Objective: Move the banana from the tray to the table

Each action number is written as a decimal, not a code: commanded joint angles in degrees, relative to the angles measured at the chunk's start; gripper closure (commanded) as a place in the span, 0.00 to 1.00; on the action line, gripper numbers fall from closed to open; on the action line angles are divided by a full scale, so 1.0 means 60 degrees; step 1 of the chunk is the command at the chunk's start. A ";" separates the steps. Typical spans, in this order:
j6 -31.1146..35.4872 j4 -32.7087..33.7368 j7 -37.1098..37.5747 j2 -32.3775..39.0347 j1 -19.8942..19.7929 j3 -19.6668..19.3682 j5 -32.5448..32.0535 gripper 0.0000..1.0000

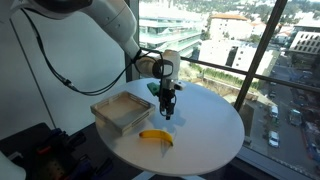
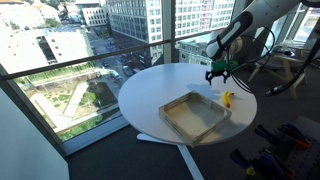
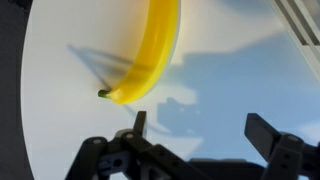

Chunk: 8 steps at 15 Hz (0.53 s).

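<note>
The yellow banana (image 1: 156,137) lies on the white round table (image 1: 210,125), outside the tray (image 1: 122,112), near the table's edge. It also shows in an exterior view (image 2: 228,98) beside the tray (image 2: 195,117), and in the wrist view (image 3: 150,50) on the white top. My gripper (image 1: 168,112) hangs above the table a little past the banana, open and empty. In the wrist view its two fingers (image 3: 200,130) stand apart with only table between them. The tray looks empty.
The table (image 2: 160,85) stands next to large windows with a railing (image 1: 240,75) behind. Black cables hang from the robot arm, and equipment (image 1: 40,150) sits beside the table. The robot arm (image 2: 245,30) reaches in over the table.
</note>
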 commanded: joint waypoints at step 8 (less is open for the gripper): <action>-0.0228 -0.0304 -0.0652 -0.1019 0.0513 0.0266 -0.0187 0.00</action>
